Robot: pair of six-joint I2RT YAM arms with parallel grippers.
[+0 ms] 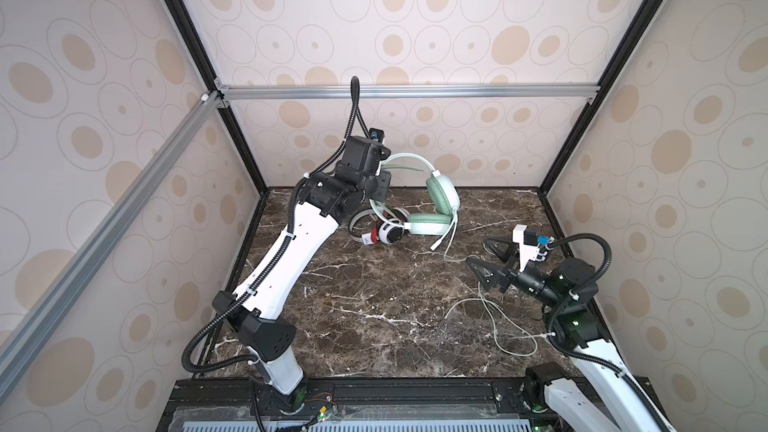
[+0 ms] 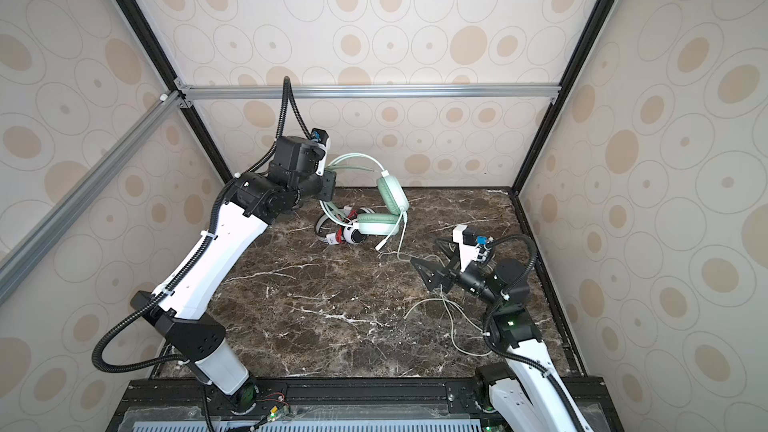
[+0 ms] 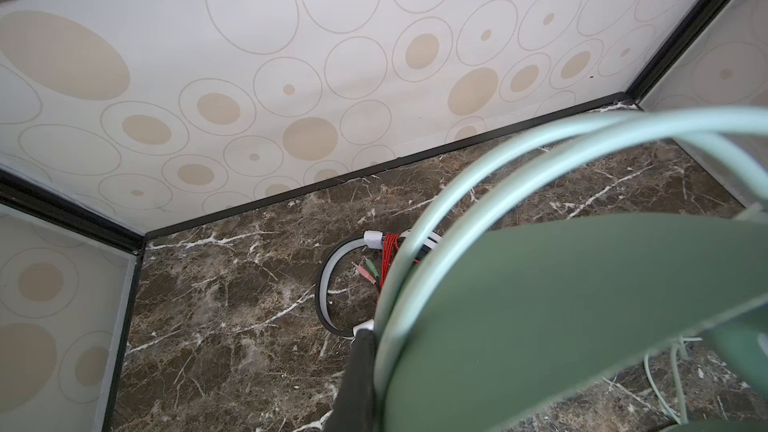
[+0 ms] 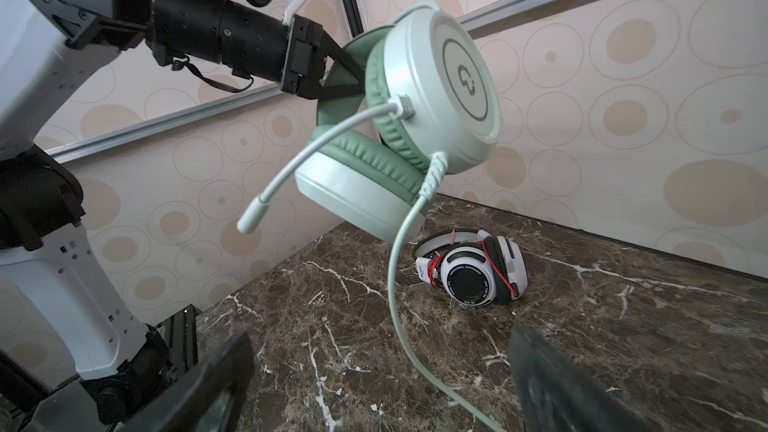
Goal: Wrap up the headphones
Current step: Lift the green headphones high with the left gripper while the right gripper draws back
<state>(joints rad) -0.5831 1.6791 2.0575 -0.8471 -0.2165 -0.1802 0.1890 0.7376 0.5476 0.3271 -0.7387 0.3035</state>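
Left claw (image 4: 347, 74) clenched on the band of the mint-green headset (image 1: 442, 193), which hangs above the marble table (image 1: 353, 305) near the back wall, ear cups lowest, microphone arm (image 4: 291, 168) drooping. White headset (image 1: 390, 234), with its red cord (image 4: 434, 272) bundled round it, lies on the table just below the green one. Right claw (image 1: 478, 252) released and empty, jaws spread wide high over the table's right side. The green headset's pale cord (image 1: 494, 326) trails down from an ear cup, passes between those jaws in the right wrist view and ends in loose loops on the table.
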